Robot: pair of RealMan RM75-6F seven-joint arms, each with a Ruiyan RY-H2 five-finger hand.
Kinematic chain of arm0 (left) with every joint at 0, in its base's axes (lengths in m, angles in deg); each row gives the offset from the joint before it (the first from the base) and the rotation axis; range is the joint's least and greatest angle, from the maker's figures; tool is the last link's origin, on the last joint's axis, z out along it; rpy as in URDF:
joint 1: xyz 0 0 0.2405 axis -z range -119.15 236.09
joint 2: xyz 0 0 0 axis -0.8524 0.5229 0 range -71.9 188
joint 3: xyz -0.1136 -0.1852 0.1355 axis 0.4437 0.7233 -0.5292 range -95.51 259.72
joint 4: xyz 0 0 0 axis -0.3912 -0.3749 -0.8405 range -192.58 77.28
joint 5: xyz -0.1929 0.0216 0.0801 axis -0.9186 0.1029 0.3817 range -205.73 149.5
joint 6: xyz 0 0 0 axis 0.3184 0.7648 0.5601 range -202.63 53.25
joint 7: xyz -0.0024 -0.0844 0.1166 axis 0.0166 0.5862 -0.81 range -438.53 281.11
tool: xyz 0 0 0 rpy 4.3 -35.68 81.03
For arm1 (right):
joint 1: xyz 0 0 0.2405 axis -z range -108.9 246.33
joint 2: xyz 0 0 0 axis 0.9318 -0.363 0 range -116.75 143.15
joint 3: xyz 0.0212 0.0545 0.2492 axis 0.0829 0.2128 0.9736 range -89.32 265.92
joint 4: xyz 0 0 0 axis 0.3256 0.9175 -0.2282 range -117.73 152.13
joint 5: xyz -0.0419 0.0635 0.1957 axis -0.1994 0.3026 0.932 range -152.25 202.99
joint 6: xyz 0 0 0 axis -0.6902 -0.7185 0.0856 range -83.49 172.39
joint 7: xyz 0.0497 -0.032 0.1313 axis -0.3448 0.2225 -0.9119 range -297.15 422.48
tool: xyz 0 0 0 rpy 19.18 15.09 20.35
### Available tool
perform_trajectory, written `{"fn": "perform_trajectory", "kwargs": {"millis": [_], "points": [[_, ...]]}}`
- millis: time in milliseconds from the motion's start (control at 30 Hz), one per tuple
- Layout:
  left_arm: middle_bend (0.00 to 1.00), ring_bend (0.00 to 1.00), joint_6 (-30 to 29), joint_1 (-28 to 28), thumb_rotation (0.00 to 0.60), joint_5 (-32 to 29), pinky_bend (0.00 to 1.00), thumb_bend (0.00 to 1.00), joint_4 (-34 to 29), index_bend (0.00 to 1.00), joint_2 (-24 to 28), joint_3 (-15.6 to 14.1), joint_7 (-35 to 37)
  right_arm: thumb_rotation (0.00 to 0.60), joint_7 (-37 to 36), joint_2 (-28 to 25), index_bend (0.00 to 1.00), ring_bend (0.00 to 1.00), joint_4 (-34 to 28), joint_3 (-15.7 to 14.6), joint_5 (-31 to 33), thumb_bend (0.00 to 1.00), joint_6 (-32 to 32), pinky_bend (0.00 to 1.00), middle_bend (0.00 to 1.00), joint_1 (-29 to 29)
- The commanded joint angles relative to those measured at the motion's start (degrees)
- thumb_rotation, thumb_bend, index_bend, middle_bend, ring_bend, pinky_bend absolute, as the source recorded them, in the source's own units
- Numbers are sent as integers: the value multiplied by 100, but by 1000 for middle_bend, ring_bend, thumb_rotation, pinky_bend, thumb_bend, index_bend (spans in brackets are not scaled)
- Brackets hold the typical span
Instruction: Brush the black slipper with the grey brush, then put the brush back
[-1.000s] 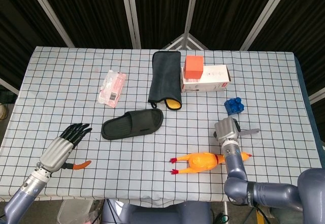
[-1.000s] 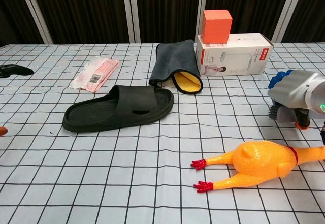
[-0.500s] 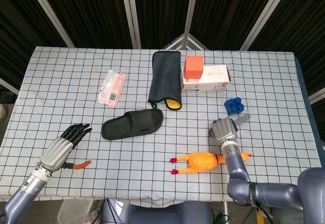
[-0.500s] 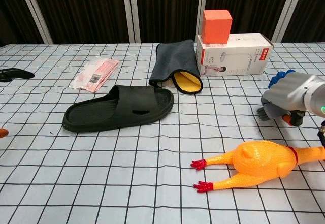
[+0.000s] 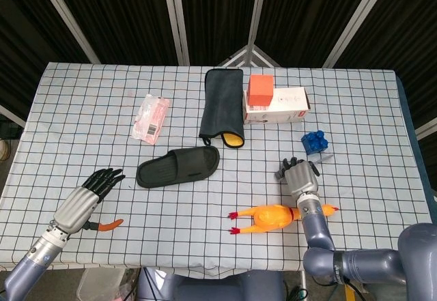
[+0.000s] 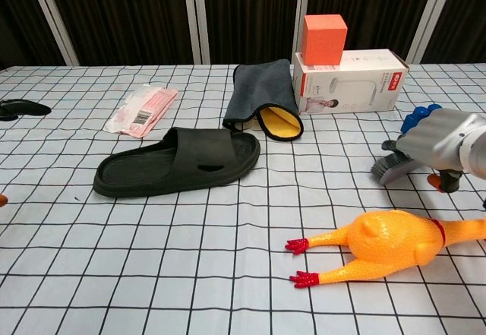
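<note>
The right hand (image 6: 444, 146) grips the grey brush (image 6: 389, 167), bristles low over the tabletop (image 5: 82, 123) (right of the black slipper (image 6: 178, 161), well apart from it). The left hand (image 5: 87, 196) rests with fingers spread, holding nothing.

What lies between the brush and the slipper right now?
Bare checkered cloth, in both views. The right hand holds the brush; the rubber chicken lies nearer the camera, off the line to the slipper.

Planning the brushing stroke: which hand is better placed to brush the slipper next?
The right hand: it already holds the grey brush, bristles toward the black slipper. The left hand rests empty near the table edge.
</note>
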Motion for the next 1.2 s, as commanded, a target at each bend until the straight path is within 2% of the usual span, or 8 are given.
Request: {"fn": "perform_trajectory", "kwargs": {"millis": [33,400,567,667,733,867,1033,1200], "points": [[21,0,8,-1,335,-9,74,310,1,0,8,7,-2,600,41,80,0,252,78,-14,121,552,1,493,126,-28],[19,0,-383,-239,336,9,74,243,34,0,107,9,-29,600,-830,-647,0,112,-1083,5,-1136,467,-697,310,41,256],[2,0,-842,-565,342,-17,74,130,15,0,226,-16,-174,600,-1861,-1219,0,4,-1879,-394,-2841,369,-1545,184,0,920],[0,0,-1107,-929,343,-287,74,68,-91,0,345,-18,-615,600,-2872,-1597,0,0,-2185,-1038,-4353,331,-2384,139,0,1729],[0,0,-1158,-1184,341,-643,71,52,-316,0,496,18,-1303,600,-3786,-1762,0,0,-1983,-1533,-5398,327,-3042,124,0,2418],[0,0,-1396,-1589,344,-1188,45,46,-618,0,663,135,-1847,600,-5049,-1846,0,0,-1089,-2201,-6305,325,-3841,85,0,3510],[0,0,-1669,-1748,343,-1206,31,46,-516,0,729,257,-1546,600,-6060,-1939,0,0,-407,-2402,-6211,325,-3850,42,0,4114],[0,0,-1995,-1763,336,-675,31,46,-138,0,573,278,-1111,600,-6594,-2168,0,0,-202,-2154,-6187,325,-3629,42,0,4262]]}}
